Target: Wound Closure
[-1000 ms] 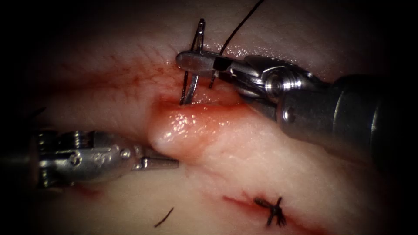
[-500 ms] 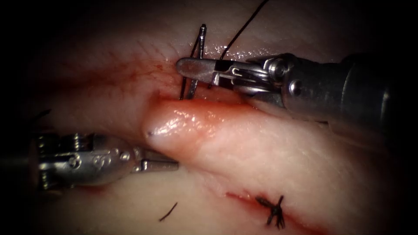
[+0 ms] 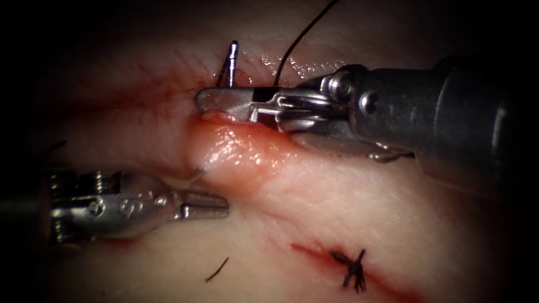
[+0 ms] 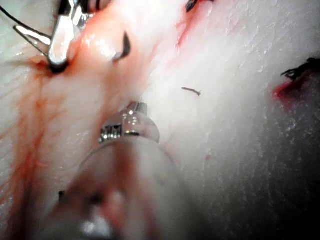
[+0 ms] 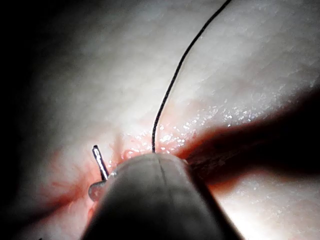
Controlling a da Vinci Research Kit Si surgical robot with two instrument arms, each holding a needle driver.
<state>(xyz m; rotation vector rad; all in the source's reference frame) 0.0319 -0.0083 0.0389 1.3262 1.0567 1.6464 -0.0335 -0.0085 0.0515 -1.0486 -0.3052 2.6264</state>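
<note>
The left arm's tool [image 3: 205, 210] lies low on the left side of the cut, its jaws pressed together on nothing, tips resting on or just above the pale tissue [image 3: 359, 219]. Just beyond those tips rises the swollen, glistening lip of the cut [image 3: 236, 154], wet with red fluid [image 3: 168, 92]. Below the jaws a short cut end of thread [image 3: 217, 269] lies loose on the tissue.

Above that lip, the right arm's tool [image 3: 219, 101] reaches in from the right with its jaws pinching the needle [image 3: 231, 56] near its tail end. The blunt tail stands up just above the jaws; the rest of the curve drops behind them toward the edge of the cut, and it seems to be in the tissue there, though the jaws hide the entry. In the left wrist view a dark pointed tip [image 4: 125, 46] pokes out of the wet lip near these jaws. The thread [image 3: 300, 39] rises from just behind the jaws, up and to the right. Farther right, below the shaft, a finished knot [image 3: 352, 269] sits across the cut.
</note>
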